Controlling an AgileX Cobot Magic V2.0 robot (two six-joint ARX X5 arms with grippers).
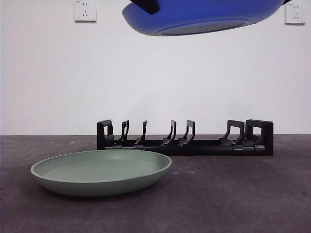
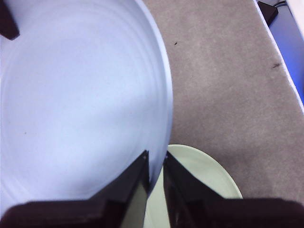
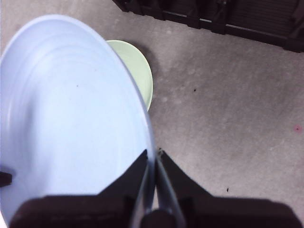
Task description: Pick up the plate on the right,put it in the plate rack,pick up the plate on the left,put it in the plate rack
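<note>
A blue plate [image 1: 199, 17] hangs high above the table, nearly level, held at two sides of its rim. My left gripper [image 2: 156, 164] is shut on the rim of the blue plate [image 2: 80, 104], directly over the green plate [image 2: 204, 185]. On the opposite rim of the blue plate [image 3: 71, 118], my right gripper [image 3: 153, 161] is shut too. The green plate [image 1: 102, 172] lies flat on the table at the front left. Behind it stands the black plate rack [image 1: 184, 145], its slots holding nothing; the rack [image 3: 213, 14] also shows in the right wrist view.
The dark felt table [image 1: 233, 194] runs to a white wall with two sockets [image 1: 85, 10]. A table edge [image 2: 285, 71] shows in the left wrist view.
</note>
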